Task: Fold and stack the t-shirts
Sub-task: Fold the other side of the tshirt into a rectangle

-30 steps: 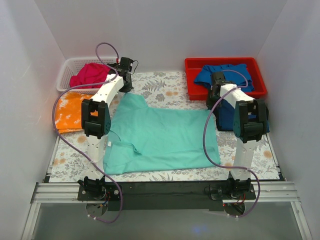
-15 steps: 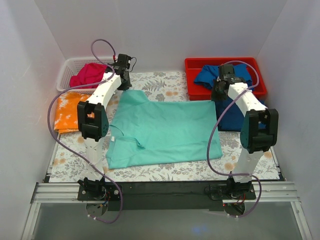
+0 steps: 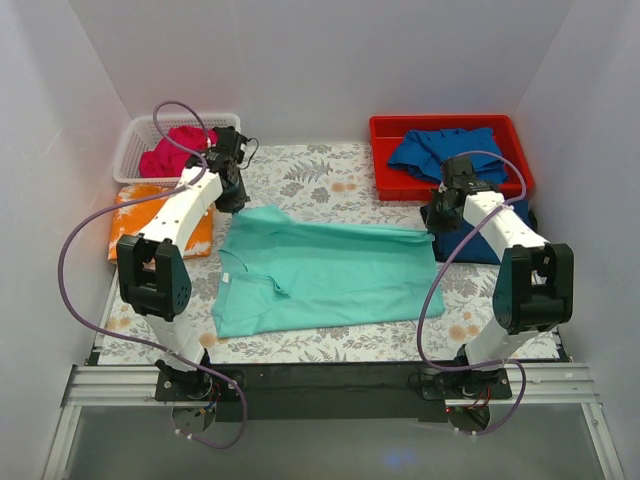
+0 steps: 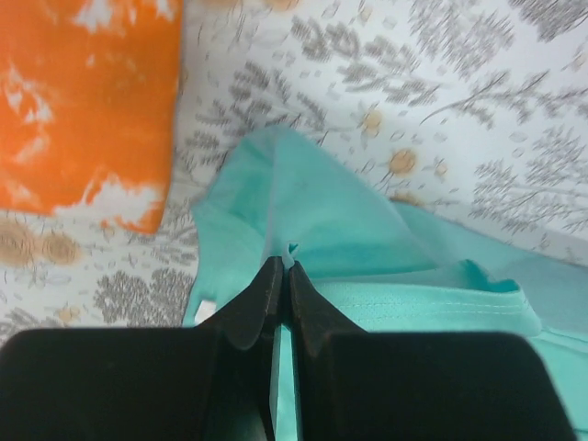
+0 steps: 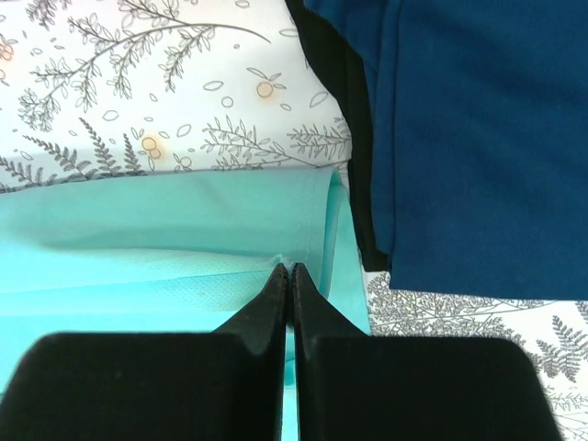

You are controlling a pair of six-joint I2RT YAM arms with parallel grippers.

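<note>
Mint-teal t-shirt (image 3: 330, 275): centre frame, on fern-print sheet (image 3: 330, 180).
Left gripper (image 4: 281, 268): fingers clamped on its upper-left corner.
Right gripper (image 5: 288, 271): fingers clamped on upper-right corner.

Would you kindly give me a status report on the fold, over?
Left pincer shut on mint-teal t-shirt, far left. Right pincer shut on its far right corner. Far edge raised, rest flat. Folded blue t-shirt close beside right pincer.

From above, my left arm (image 3: 185, 205) covers part of the orange shirt (image 3: 135, 218) left of the mint-teal t-shirt (image 3: 330, 275). My right arm (image 3: 500, 225) hides some of the blue shirt (image 3: 470, 248) on its right.
</note>
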